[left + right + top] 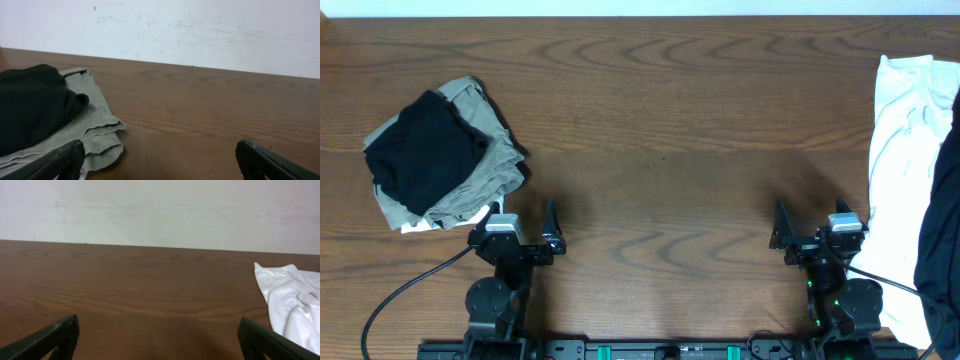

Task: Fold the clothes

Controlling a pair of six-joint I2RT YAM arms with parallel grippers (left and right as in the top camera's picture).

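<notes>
- Jaws on both arms stand spread wide and hold nothing; each pair hangs well above bare desk [660,120] near its front edge.
- Left jaws: the fingers [55,162] show at the two lower corners of the left wrist view, with open wood between them. They lie just beside the near corner of the left pile; contact cannot be determined.
- Left pile, far left of the desk: a crumpled black garment [425,150] lies on top of an olive-grey garment [485,150]. A white scrap [415,227] shows under the near edge.
- Right jaws: the fingers [272,342] frame bare wood. The white garment [900,130] lies to their right and apart from them.
- The white garment is rumpled along the desk's right edge, and a second black garment [942,220] overlaps its right side, cut off by the frame.
- A black cable [405,290] curves from the left arm's wrist toward the front left.
</notes>
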